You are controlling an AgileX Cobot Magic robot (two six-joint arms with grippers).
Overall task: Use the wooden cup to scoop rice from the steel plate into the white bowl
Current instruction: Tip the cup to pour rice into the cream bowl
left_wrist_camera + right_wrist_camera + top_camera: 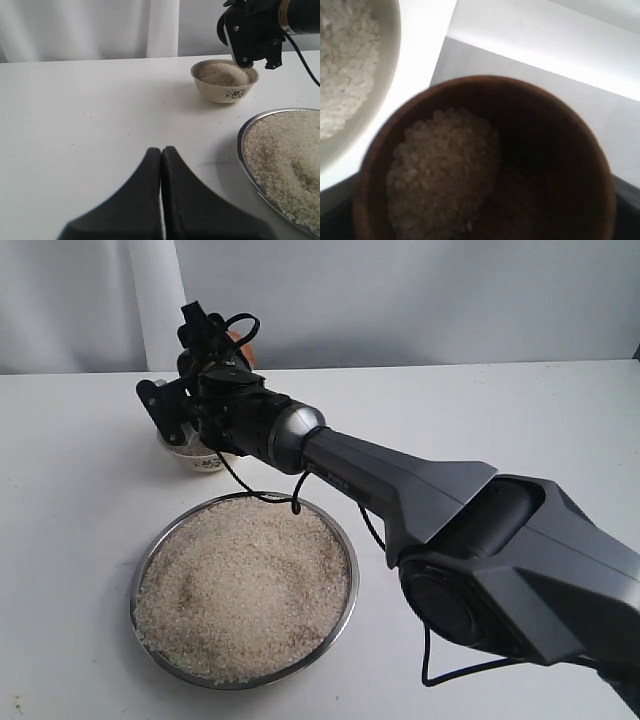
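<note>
The right arm is matte black, with angular housings, a silver-grey wrist collar and thin black cables looping beneath it. The left gripper has two smooth black wedge-shaped fingers.

Layout. The steel plate lies on the table at the front, with the rice heaped across it. The white bowl stands behind the plate and to its left, apart from it, with more rice in it. My right arm reaches from the right front across the plate's far rim. My right gripper holds the wooden cup above the bowl, toward its far side. The rice inside the cup lies on the side nearest the bowl. My left gripper sits well above the table, left of the plate and before the bowl.
</note>
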